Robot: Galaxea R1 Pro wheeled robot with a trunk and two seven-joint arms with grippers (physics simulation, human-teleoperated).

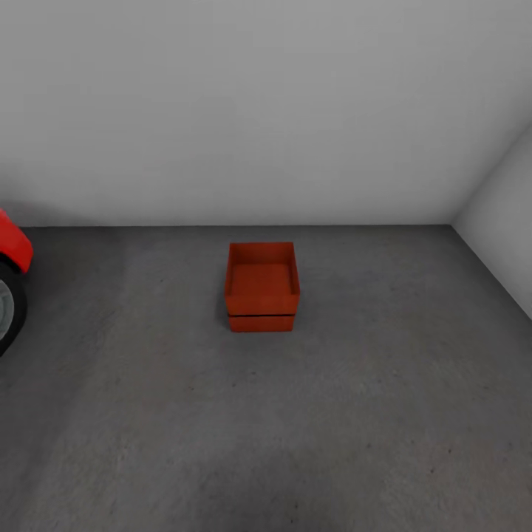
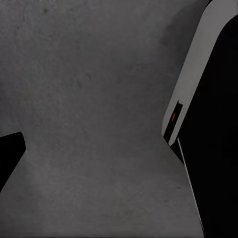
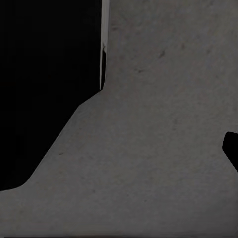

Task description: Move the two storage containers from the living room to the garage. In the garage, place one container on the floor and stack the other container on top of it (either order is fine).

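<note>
The two storage containers stand stacked in the garage, in the middle of the head view. The upper red-orange container (image 1: 262,284) sits squarely on the lower container (image 1: 261,323), which rests on the dark grey floor (image 1: 369,414). Both are open-topped and look empty. In the left wrist view one dark fingertip (image 2: 9,156) of my left gripper shows at the picture's edge, over bare concrete. A dark fingertip (image 3: 231,148) of my right gripper likewise shows at the edge of the right wrist view. Each sits far from the picture's middle, nothing between the fingers.
The red car (image 1: 13,250) and its wheel (image 1: 7,310) stand at the far left. A white wall (image 1: 258,111) runs behind the stack, meeting a side wall (image 1: 510,222) at the right. My own dark body (image 2: 218,124) borders both wrist views.
</note>
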